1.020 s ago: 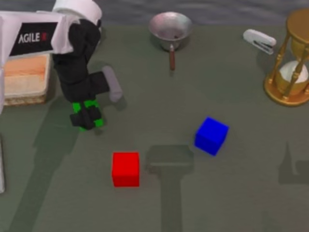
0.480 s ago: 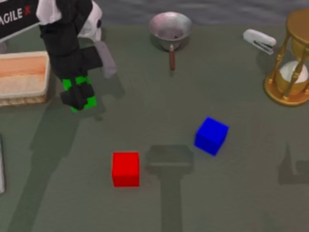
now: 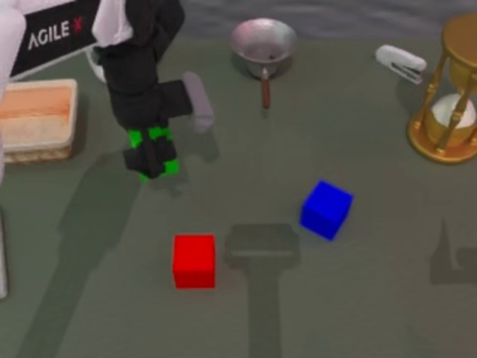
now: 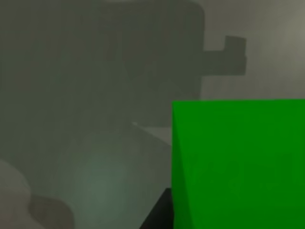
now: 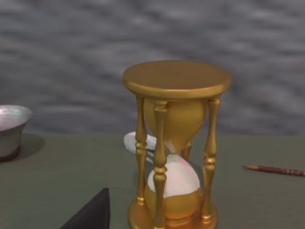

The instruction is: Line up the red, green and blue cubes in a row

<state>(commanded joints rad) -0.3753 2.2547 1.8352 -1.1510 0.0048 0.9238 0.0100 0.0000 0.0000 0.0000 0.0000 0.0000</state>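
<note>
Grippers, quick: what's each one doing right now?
Left gripper: shut on the small bright green cube, above the table's left side.
Right gripper: not in view.

A dull grey-green bench [image 3: 373,298] fills the top view, lit from above so that long soft shadows fall across it toward the near edge. Along its far side stand a metal bowl [image 3: 262,43], a white stapler [image 3: 401,63] and a gold hourglass [image 3: 452,93] at the right, with a tan basket [image 3: 37,119] at the left. Behind the bench runs a mottled grey wall [image 5: 71,57], and a pencil [image 5: 275,169] lies near the hourglass.
</note>
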